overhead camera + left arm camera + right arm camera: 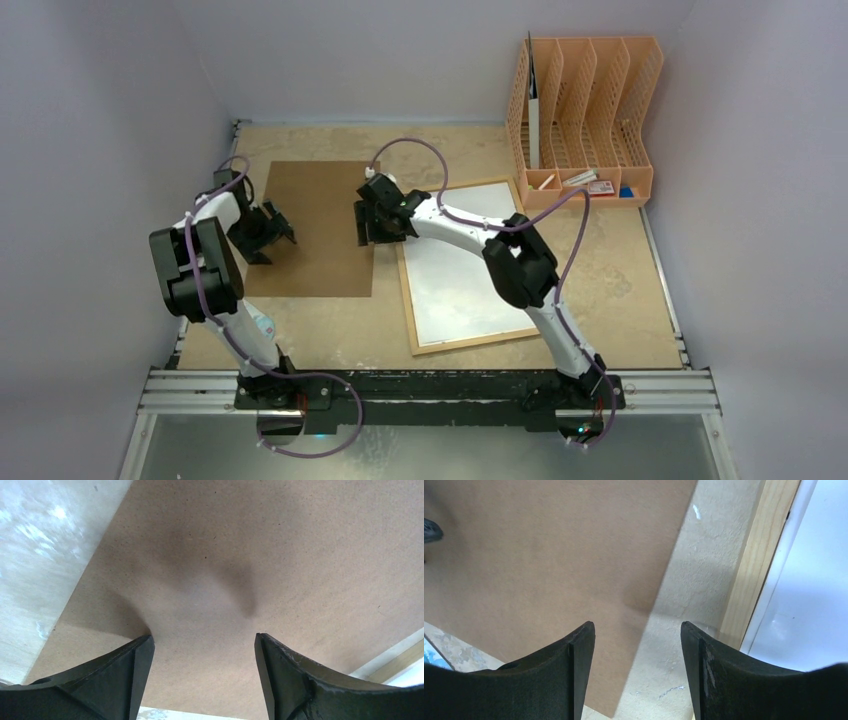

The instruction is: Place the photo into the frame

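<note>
The frame (470, 342), thin light wood around a white inside, lies flat at centre right. Its brown fibreboard back (320, 225) lies apart from it on the table to the left. My left gripper (272, 228) hangs open low over the board's left part, and the left wrist view shows only board (250, 555) between the jaws of this gripper (204, 645). My right gripper (372, 222) is open over the board's right edge. In its wrist view this gripper (638, 630) spans board (549, 555) and bare table, with the wood border (764, 555) just to the right. The photo is partly in view by the left arm, near the board's front left corner.
An orange plastic file organiser (585, 120) stands at the back right with small items in its base and a sheet in its left slot. Walls close in the table (620, 270) on three sides. The arm bases sit on a rail (430, 385) at the near edge.
</note>
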Robot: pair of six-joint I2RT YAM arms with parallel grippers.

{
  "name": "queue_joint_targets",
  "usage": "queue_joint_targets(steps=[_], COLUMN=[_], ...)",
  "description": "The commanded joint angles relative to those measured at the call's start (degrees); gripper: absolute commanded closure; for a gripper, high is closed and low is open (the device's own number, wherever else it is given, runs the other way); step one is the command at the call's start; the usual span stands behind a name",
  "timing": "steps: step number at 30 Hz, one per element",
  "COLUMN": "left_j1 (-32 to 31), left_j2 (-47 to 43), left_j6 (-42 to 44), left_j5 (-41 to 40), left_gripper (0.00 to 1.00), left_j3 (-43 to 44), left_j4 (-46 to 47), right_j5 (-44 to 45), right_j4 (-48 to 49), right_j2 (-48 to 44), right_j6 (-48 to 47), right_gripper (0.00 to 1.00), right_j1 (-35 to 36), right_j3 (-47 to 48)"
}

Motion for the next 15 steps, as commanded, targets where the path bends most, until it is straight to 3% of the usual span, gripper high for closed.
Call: queue_joint_targets(steps=[1, 9, 15], left_j1=[1.67, 1.74, 3.60], left_j2=[1.56, 1.25, 2.58], left_j6=[5.21, 7.33, 8.65], left_j5=[-4.09, -17.48, -11.89], left_gripper=[0.19, 0.12, 0.14], left_j3=[4.62, 10.11, 5.24], left_j4=[3.51, 5.44, 10.22], right_j5=[-5.35, -11.17, -12.79], right_j4=[1.11, 5.17, 3.55], right_j2=[-1.11, -2.26, -0.69], right_j6=[4.58, 7.57, 10.46], right_gripper=[0.34, 0.35, 0.36], right_j1=[-1.94, -2.45, -2.83], right_j3=[-4.04, -8.69, -8.62])
